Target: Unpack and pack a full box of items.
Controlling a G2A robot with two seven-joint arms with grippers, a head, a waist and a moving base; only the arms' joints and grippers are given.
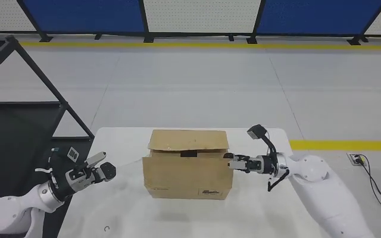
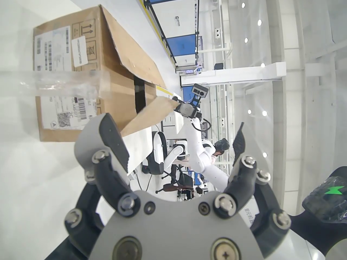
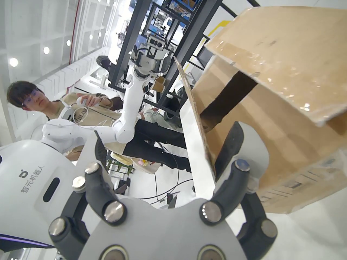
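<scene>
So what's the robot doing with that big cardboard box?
It looks like it's starting to open the cardboard box on the white table. Its right hand, fingers spread, is at the edge of the front flap and isn't clamped on it. Its left hand is open too, off on the other side and apart from the box. The top is only partly open, so I can't see what's inside.

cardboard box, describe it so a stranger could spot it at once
On the white table, between the left tool and the right tool, stands the cardboard box. It is the big brown thing there, top flaps ajar, white labels on one end.
</scene>
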